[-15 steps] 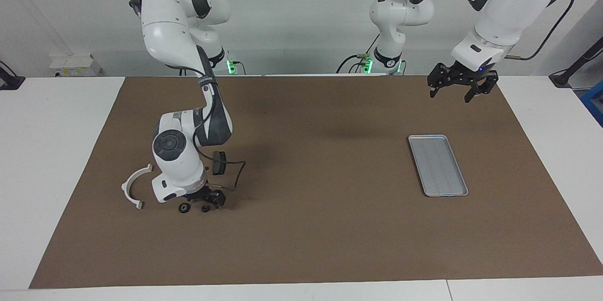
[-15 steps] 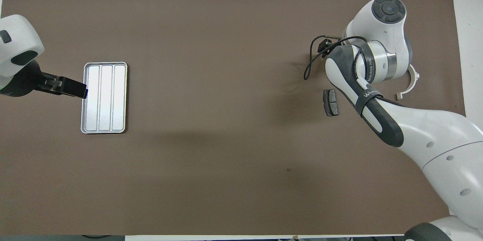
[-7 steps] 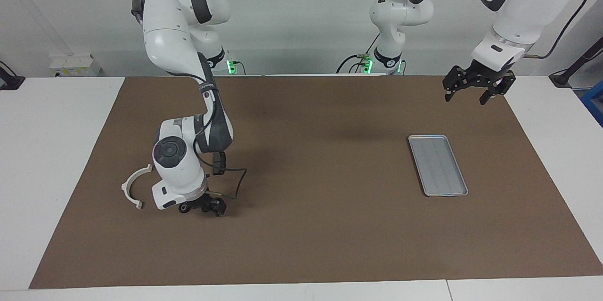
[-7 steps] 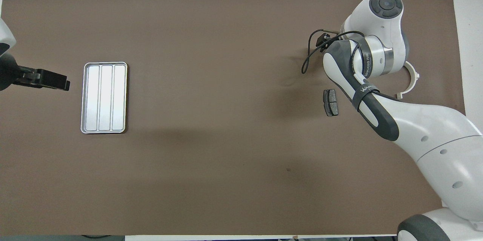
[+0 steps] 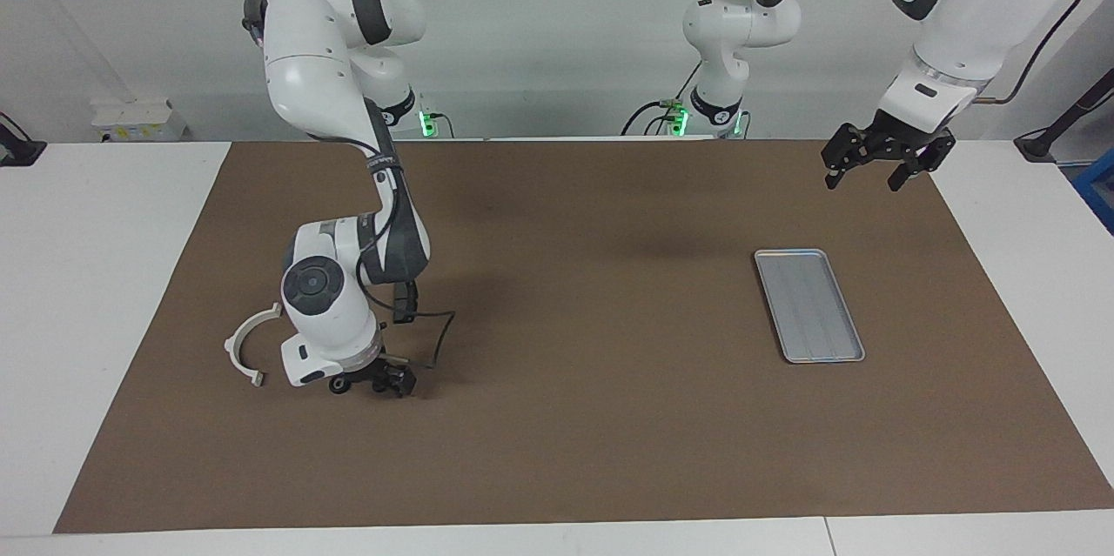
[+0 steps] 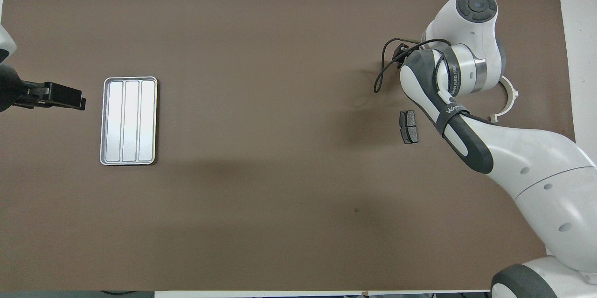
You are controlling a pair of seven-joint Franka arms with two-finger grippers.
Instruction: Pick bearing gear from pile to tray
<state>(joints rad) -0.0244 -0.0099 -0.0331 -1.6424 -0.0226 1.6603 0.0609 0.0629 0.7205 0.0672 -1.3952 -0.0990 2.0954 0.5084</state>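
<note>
While the right claw [image 5: 372, 385] is sitting low over a small black gear [image 5: 336, 385], probably light and rigid, its spread is unclear; the left claw [image 5: 877, 170] is hanging open.

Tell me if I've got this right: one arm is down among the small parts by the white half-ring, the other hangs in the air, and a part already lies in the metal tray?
Not quite: the tray has nothing in it, as the overhead view shows. The rest holds: the right gripper is down beside the white half-ring, and the left gripper hangs in the air.

My table [image 5: 104, 278] is white under a brown mat [image 5: 566, 417]; a plain pale wall [image 5: 540, 25] stands at my back, evenly lit.
</note>
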